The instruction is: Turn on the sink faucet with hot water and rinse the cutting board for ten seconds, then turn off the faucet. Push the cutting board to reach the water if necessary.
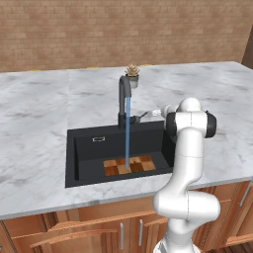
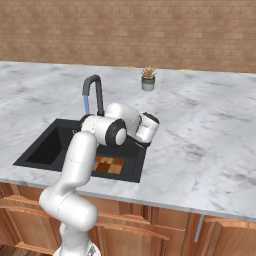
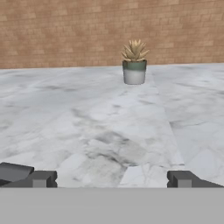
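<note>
I see my gripper (image 3: 111, 179) spread wide and empty beside the sink faucet (image 1: 123, 101), presumably waiting out the rinse. The water (image 1: 127, 132) lands on the cutting board (image 1: 129, 165) lying in the sink (image 1: 86, 148). Beyond stands a potted plant (image 3: 134, 62).

One faucet (image 1: 124, 96), one water stream (image 1: 127, 133), one cutting board (image 1: 129, 165), one sink (image 1: 84, 150), one potted plant (image 1: 132, 75), two fingers (image 3: 37, 179).
</note>
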Tool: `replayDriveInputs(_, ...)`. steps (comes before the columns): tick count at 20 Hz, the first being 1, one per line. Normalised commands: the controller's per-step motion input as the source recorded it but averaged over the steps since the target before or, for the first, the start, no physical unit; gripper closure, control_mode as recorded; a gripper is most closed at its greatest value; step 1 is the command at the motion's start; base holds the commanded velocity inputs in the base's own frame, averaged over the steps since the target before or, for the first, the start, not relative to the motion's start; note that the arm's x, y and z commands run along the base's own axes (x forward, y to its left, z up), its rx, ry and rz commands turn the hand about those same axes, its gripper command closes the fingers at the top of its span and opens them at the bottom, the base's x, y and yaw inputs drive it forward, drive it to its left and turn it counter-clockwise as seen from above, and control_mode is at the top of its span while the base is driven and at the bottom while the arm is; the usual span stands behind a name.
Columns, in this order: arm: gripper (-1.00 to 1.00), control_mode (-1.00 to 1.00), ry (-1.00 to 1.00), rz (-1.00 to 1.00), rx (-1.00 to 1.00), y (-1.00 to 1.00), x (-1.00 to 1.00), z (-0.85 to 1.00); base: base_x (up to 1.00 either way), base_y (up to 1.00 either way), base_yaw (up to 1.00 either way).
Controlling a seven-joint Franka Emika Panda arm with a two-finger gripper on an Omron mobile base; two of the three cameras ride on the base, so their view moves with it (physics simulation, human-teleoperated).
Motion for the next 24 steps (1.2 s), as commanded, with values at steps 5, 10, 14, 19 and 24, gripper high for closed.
replayDriveInputs(5,-1.0,-1.0,-0.03,0.01,0.0,0.06,0.01,-0.02,0.0,0.0,0.0)
replayDriveInputs(10,-1.0,-1.0,-0.01,0.03,0.0,0.05,0.05,-0.01,0.0,0.0,0.0)
replayDriveInputs(14,-1.0,-1.0,0.0,0.01,0.0,0.03,0.0,-0.12,0.0,0.0,0.0)
replayDriveInputs(19,-1.0,-1.0,0.0,0.0,0.0,0.01,0.0,-0.12,0.0,0.0,0.0)
replayDriveInputs(24,-1.0,-1.0,0.0,0.0,0.0,0.1,0.0,0.0,0.0,0.0,0.0)
